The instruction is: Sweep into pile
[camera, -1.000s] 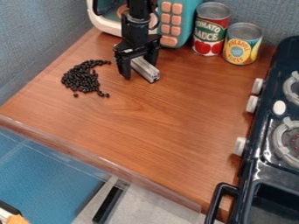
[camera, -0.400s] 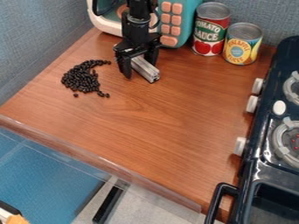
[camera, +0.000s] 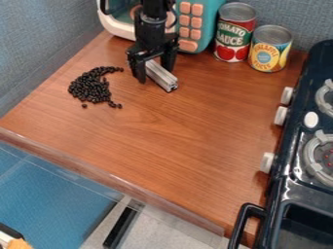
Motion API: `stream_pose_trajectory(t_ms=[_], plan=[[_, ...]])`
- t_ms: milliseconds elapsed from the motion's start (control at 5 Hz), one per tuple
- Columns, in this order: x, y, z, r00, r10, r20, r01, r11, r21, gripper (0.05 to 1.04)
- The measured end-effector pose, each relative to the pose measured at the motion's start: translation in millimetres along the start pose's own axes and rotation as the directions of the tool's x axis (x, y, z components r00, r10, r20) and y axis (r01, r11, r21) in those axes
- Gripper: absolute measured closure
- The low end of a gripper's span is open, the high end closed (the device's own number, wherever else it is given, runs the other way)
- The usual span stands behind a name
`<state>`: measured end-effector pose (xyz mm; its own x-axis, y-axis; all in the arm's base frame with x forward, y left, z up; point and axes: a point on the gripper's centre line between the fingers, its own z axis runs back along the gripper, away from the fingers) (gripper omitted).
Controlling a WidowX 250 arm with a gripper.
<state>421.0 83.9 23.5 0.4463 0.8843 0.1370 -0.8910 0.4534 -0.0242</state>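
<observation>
Wood-Toned Tabletop in a Blue-Walled Corner, Pincer Astride a Metal Bar

The brown, wood-grained tabletop (camera: pixel 189 141) sits against textured blue-grey walls (camera: pixel 36 51). With 12 o'clock at the top of the view, the black pincer (camera: pixel 156 75) hangs toward 12 o'clock of the tabletop's middle. Its two fingers stand wide apart, one on each side of a silvery, grooved metal bar (camera: pixel 165 81). The bar slants with its near end toward 5 o'clock; whether a finger touches it, I cannot tell.

From the pincer, the small black beans (camera: pixel 91 89) lie between 8 and 9 o'clock, near it but apart. Most are bunched together, with a thin tail curving up toward 1 o'clock of the heap and a few strays by its lower edge.

Behind the pincer, at 12 to 1 o'clock, is a teal and white toy microwave (camera: pixel 209 26) with orange buttons. A red and green can (camera: pixel 234 36) stands upright at 2 o'clock, beside a yellow and blue can (camera: pixel 268 52) between 2 and 3. The dark toy stove (camera: pixel 296 172), with pale knobs, runs from 3 to 5 o'clock. A clear strip (camera: pixel 123 184) edges the tabletop from 8 toward 5.
</observation>
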Motion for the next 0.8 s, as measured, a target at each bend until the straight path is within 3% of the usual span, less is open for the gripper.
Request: stream_pose_trajectory(t_ms=[400,800], plan=[[1.1,-3.3,3.3,1.000,0.013,-0.002,-0.013,1.000,-0.012,0.705],[4.9,-1.6,2.9,1.000,0.027,0.010,-0.027,1.000,0.001,0.736]])
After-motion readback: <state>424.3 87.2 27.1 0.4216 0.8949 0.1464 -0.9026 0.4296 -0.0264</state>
